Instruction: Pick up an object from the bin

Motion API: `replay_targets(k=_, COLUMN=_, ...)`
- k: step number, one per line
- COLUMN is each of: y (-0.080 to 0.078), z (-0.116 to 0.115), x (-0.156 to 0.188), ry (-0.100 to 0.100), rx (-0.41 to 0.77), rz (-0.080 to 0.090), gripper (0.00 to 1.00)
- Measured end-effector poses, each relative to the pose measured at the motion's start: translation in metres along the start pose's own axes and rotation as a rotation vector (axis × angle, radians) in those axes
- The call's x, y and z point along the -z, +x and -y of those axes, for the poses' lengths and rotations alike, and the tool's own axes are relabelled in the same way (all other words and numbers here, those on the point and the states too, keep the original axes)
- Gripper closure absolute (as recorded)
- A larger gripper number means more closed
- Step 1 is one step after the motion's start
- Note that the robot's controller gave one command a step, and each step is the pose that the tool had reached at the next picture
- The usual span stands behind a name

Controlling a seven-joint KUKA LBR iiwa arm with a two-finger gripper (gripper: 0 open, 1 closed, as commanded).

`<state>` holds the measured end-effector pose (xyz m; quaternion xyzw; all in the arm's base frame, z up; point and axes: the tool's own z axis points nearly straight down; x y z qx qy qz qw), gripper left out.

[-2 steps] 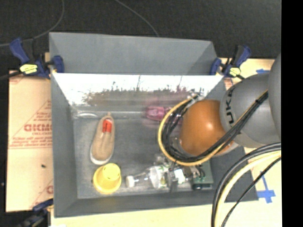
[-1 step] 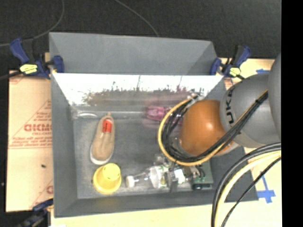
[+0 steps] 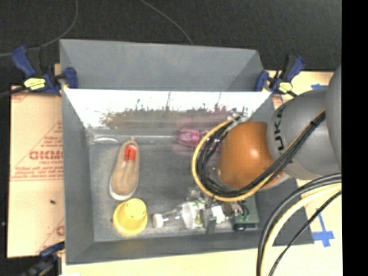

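You cannot tell the grip state of the gripper (image 3: pixel 211 213); the small clear plastic piece (image 3: pixel 172 216) beside it looks light and slippery, so pinch its middle.

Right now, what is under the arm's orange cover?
Below the orange cover, small clear things show; a pink thing pokes out behind. The bin floor directly beneath is covered.

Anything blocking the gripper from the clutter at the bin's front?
Nothing visible. The gripper is right over the heap of small clear bits at the front of the bin; the yellow round piece and the tan shoe-shaped piece lie toward the view's left.
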<state>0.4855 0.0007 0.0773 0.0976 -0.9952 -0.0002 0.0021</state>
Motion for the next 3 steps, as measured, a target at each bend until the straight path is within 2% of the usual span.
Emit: replay_targets(k=3, y=0.0, z=0.0, x=0.0, ry=0.0, rx=-0.001, rz=0.0, gripper=1.0)
